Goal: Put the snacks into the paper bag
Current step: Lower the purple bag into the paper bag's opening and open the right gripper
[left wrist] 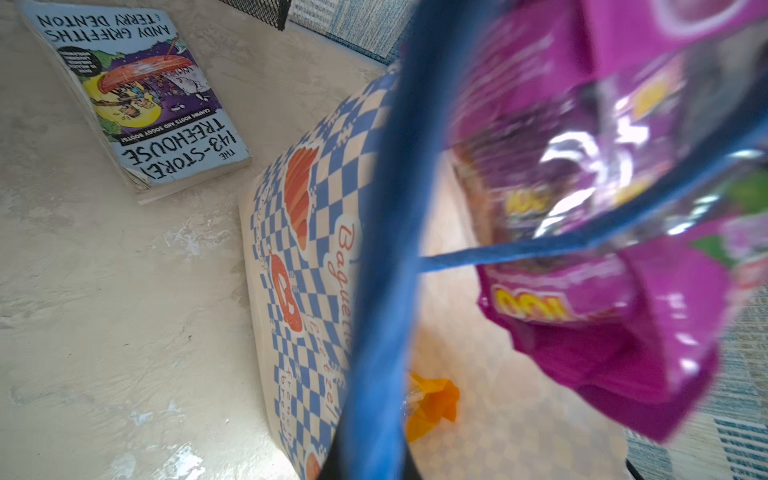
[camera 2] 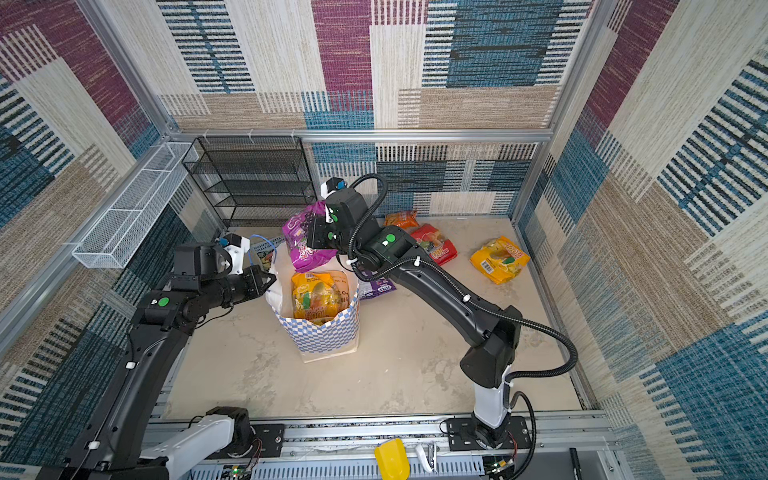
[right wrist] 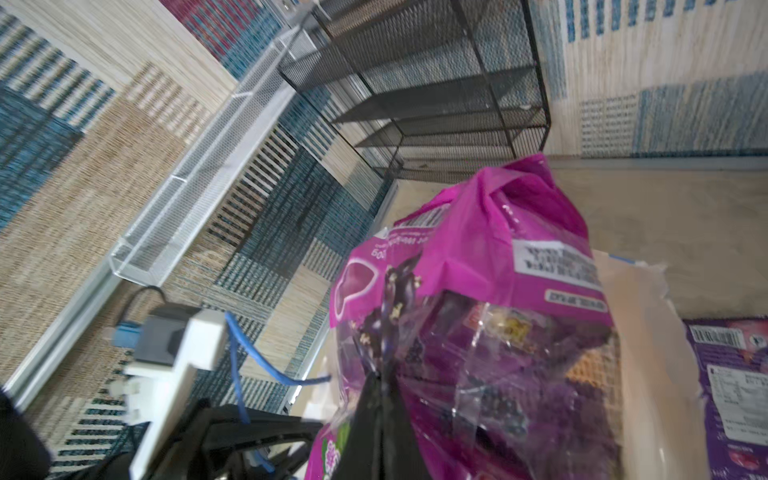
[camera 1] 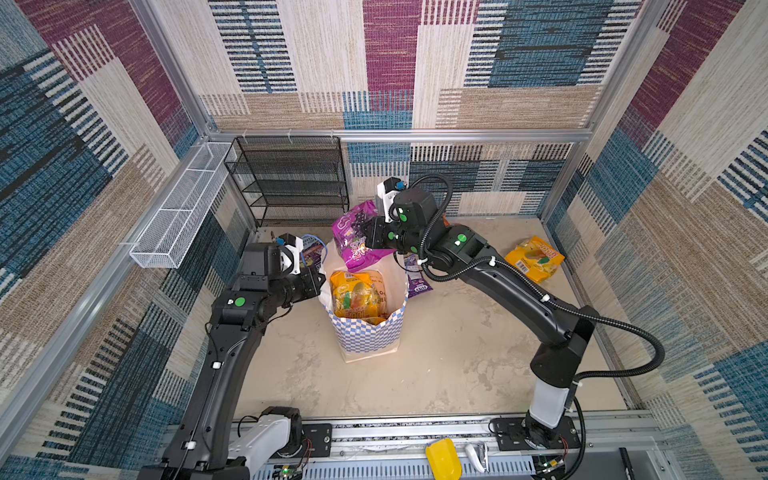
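Observation:
The checked paper bag (camera 1: 370,336) (camera 2: 328,336) stands upright mid-table, with a yellow snack packet (camera 1: 357,297) (camera 2: 318,297) inside. My left gripper (camera 1: 320,282) (left wrist: 370,471) is at the bag's left rim, shut on its blue cord handle (left wrist: 386,249). My right gripper (camera 1: 365,239) (right wrist: 380,399) is shut on a purple snack packet (camera 1: 355,237) (right wrist: 478,291), which hangs over the far side of the bag's mouth. Three more snacks, yellow (camera 2: 498,259), red (camera 2: 434,243) and orange (camera 2: 401,218), lie at the back right. A flat purple packet (camera 1: 415,280) lies just behind the bag.
A blue-grey book (left wrist: 137,95) lies on the table behind my left gripper. At the back left a black mesh rack (camera 1: 291,178) stands against the wall, and a white mesh basket (camera 1: 183,208) hangs on the left rail.

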Robot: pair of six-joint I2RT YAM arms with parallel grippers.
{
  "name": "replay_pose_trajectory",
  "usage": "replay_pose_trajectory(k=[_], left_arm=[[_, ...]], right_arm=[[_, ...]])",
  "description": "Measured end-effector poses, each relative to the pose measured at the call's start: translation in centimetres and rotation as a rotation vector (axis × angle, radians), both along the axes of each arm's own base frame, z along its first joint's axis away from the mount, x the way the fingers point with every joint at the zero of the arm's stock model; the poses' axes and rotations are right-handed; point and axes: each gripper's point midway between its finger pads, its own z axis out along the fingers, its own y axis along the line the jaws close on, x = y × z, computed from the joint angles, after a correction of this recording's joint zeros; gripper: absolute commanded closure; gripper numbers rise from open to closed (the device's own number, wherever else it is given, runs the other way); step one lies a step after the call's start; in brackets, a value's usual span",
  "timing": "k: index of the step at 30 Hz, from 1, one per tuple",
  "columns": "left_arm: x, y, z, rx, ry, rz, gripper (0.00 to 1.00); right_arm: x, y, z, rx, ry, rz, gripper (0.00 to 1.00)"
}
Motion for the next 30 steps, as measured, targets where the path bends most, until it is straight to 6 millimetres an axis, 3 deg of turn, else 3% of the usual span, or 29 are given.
replay_pose_trajectory(k=[12,21,30], left_arm=[[0.2,0.7,-0.7,0.007,0.022,0.034,1.00],[0.4,0.6,-0.8,-0.007,0.028,0.027,1.00],[0.6,0.5,-0.8,-0.010,0.030,0.026,1.00]], right_arm=[[-0.4,-0.3,-5.9,-0.039,0.093,-0.018,1.00],[-1.3,-0.2,-5.2,0.000,0.079,-0.003,1.00],[0.3,2.1,-8.1,-0.015,0.118,0.005,1.00]])
